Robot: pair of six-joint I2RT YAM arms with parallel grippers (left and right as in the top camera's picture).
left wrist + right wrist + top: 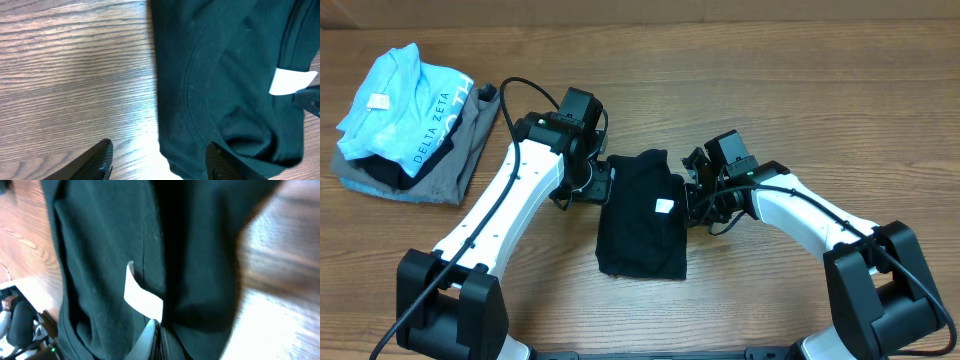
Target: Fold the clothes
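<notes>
The black T-shirt (pixel 640 215) lies folded into a narrow upright rectangle at the table's middle, its white tag (pixel 664 206) facing up near the right edge. My left gripper (pixel 160 160) is open at the shirt's left edge, one finger (pixel 100 160) over bare wood and the other (pixel 225 162) over the cloth (pixel 225 75). My right gripper (pixel 156 330) is shut, its tips resting on the cloth (pixel 95 240) just beside the tag (pixel 142 297). I see no fold pinched between its fingers.
A light blue "DELTA ZETA" shirt (pixel 395 95) lies on a grey folded garment (pixel 445 175) at the back left corner. Both arm bases stand at the table's front edge.
</notes>
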